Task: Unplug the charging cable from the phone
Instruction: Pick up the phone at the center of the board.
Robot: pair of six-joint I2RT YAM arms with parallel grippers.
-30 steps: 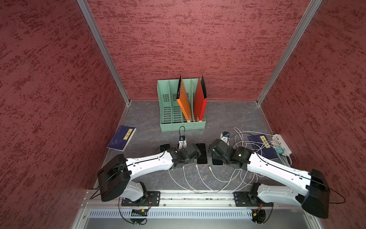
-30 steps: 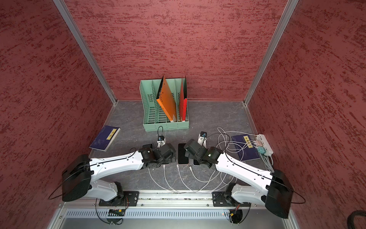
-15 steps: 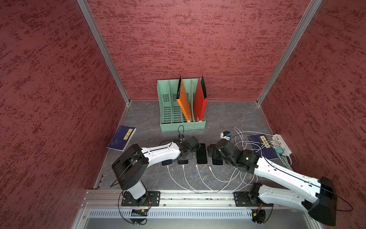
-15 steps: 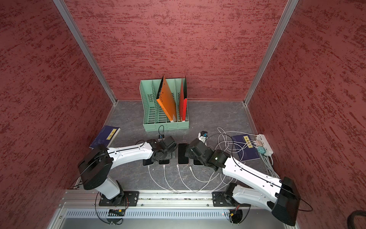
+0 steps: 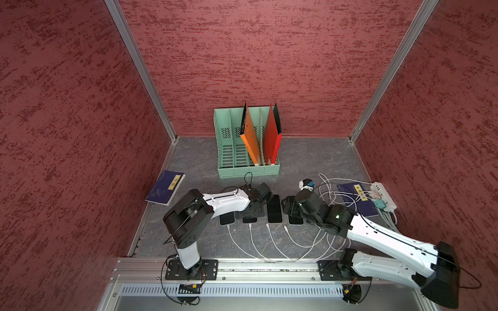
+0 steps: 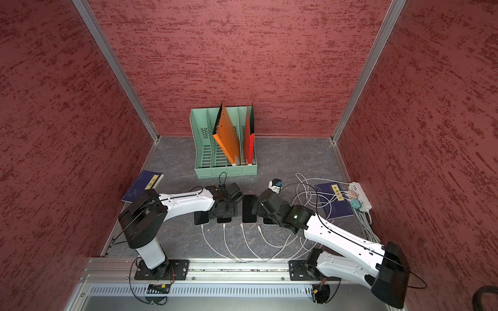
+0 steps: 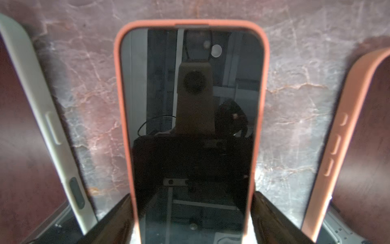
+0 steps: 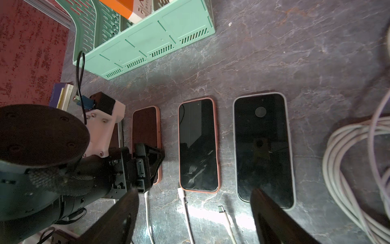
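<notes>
Several dark-screened phones lie in a row on the table, each with a white cable at its near end. My left gripper (image 7: 191, 195) (image 5: 253, 212) is closing on the second phone from the left (image 7: 190, 105), its fingers (image 7: 118, 213) against the two long sides of the orange case. That phone's charging cable (image 5: 250, 234) (image 8: 147, 202) runs up to its near end, with the plug in view. My right gripper (image 8: 194, 190) (image 5: 289, 211) hangs open over the near ends of the third phone (image 8: 198, 145) and the fourth phone (image 8: 263, 147). The third phone's cable (image 8: 182, 195) is unplugged. The fourth phone's cable end (image 8: 221, 209) lies loose.
A green file rack (image 5: 248, 167) with orange and red folders stands at the back. Blue books lie at the left (image 5: 165, 188) and right (image 5: 355, 199). A power strip (image 5: 382, 195) and coiled white cables (image 8: 348, 158) sit at the right.
My left arm has moved down to the table, and its jaws have narrowed onto the orange-cased phone. The right gripper has shifted slightly near the phones and closed a little.
</notes>
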